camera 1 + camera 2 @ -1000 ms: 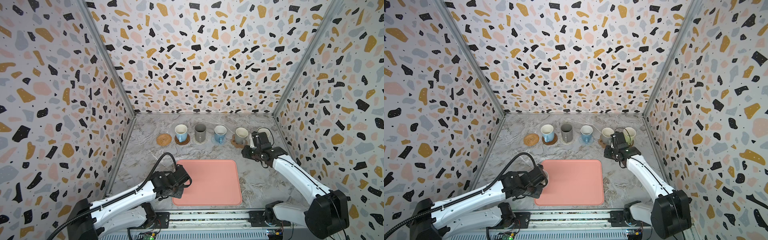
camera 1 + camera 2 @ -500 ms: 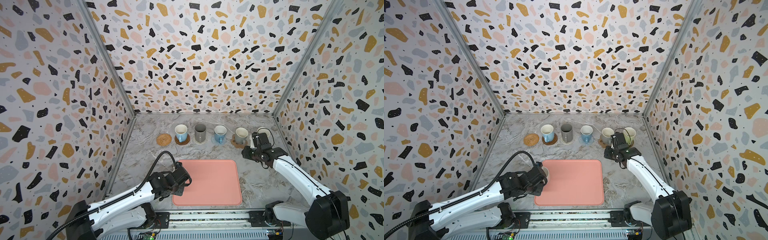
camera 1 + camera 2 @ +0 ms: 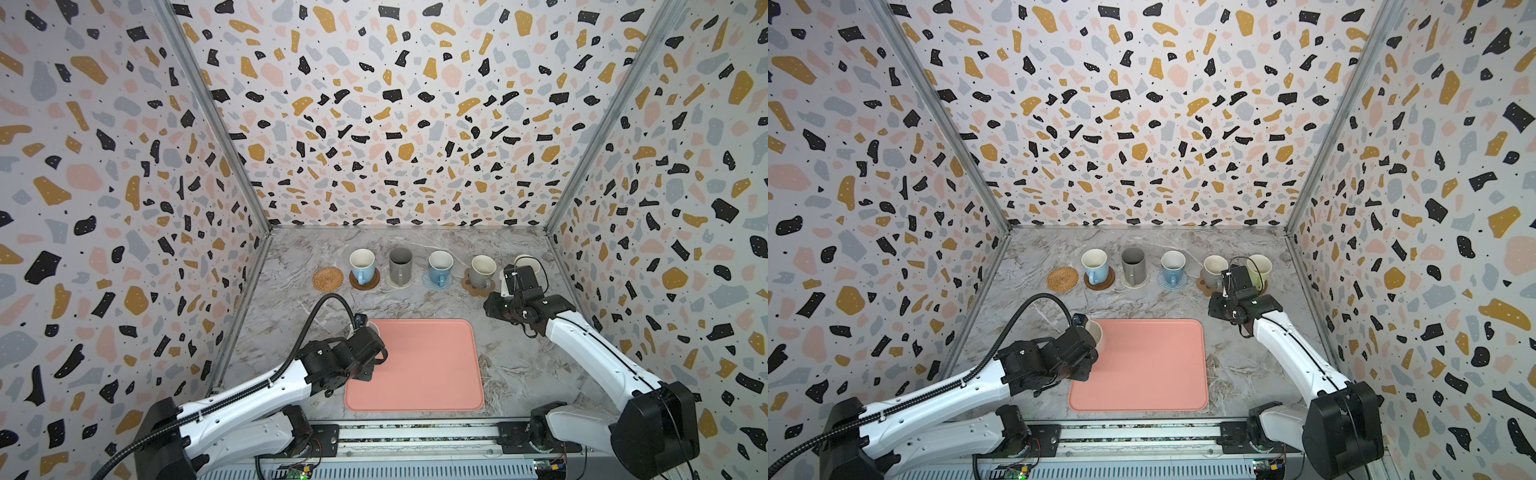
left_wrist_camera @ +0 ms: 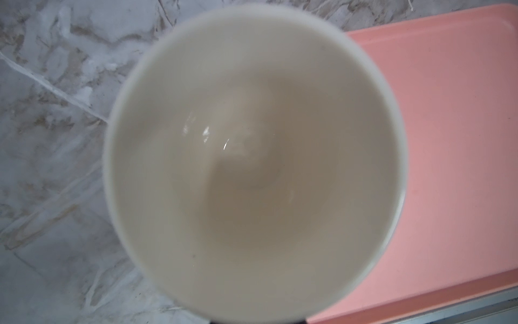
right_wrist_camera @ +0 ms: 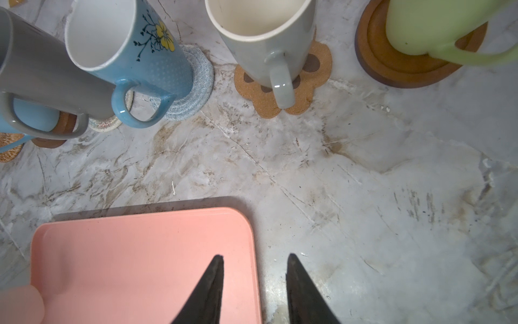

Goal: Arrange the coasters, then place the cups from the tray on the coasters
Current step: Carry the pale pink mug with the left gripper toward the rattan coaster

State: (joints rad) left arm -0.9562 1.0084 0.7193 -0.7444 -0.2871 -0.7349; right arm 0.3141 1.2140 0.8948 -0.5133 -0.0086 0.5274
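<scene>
My left gripper (image 3: 1090,345) is shut on the pale pink cup (image 3: 1096,333) at the far left corner of the tray (image 3: 428,374). In the left wrist view the cup's cream inside (image 4: 252,157) fills the picture and hides the fingers. The orange-tan coaster (image 3: 328,279) is bare. To its right stand the light blue cup (image 3: 362,266), dark grey cup (image 3: 400,266), blue cup (image 3: 440,268) and grey cup (image 3: 483,270), each on a coaster. The green cup (image 3: 1259,268) sits on a brown disc (image 5: 392,67). My right gripper (image 5: 255,255) is open and empty over the tray's far right corner.
The speckled side walls stand close to both ends of the cup row. The rest of the tray bed (image 3: 1142,374) holds nothing. Bare marble table (image 3: 415,305) lies between the tray and the coaster row. A metal rail (image 3: 415,434) runs along the front edge.
My left gripper has shifted a little away from the front edge with the pink cup in it. The right arm has hardly moved.
</scene>
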